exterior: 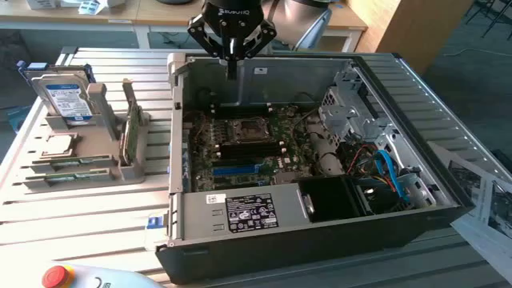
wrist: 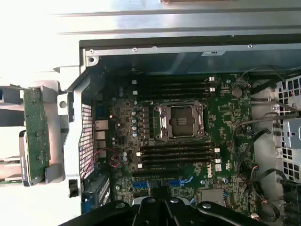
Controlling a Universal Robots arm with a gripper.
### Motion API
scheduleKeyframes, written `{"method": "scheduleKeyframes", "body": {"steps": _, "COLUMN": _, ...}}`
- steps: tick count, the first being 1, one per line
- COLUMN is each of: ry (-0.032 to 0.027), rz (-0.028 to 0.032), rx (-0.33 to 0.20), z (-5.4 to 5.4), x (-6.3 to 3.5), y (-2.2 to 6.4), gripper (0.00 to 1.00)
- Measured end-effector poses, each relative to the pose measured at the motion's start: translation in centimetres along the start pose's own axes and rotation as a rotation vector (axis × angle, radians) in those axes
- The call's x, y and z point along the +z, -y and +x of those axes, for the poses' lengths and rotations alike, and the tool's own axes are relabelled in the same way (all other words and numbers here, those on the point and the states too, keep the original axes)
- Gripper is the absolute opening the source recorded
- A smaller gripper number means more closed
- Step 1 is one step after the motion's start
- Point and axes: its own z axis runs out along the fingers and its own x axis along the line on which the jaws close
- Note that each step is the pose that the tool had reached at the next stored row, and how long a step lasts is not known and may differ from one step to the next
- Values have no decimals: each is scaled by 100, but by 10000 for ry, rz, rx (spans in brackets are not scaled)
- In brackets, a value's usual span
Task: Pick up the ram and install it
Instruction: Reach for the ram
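Note:
Two slim green ram sticks lie flat in the front slots of a grey holder at the exterior view's left, outside the computer case. My gripper hangs over the case's motherboard, far from the ram, with its fingers shut and nothing between them. In the wrist view the black fingers meet over the motherboard. Black memory slots run beside the processor socket, and more slots lie on its other side.
The holder also carries a hard drive, an upright green card and a square processor chip. The open case holds a drive cage, cables and a power supply. A red stop button sits at the front.

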Motion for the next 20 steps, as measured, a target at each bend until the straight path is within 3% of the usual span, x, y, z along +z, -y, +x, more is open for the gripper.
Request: {"method": "scheduleKeyframes", "body": {"steps": 20, "ry": 0, "rz": 0, "rx": 1, "z": 94, "x": -2, "y": -2, "gripper": 11}}
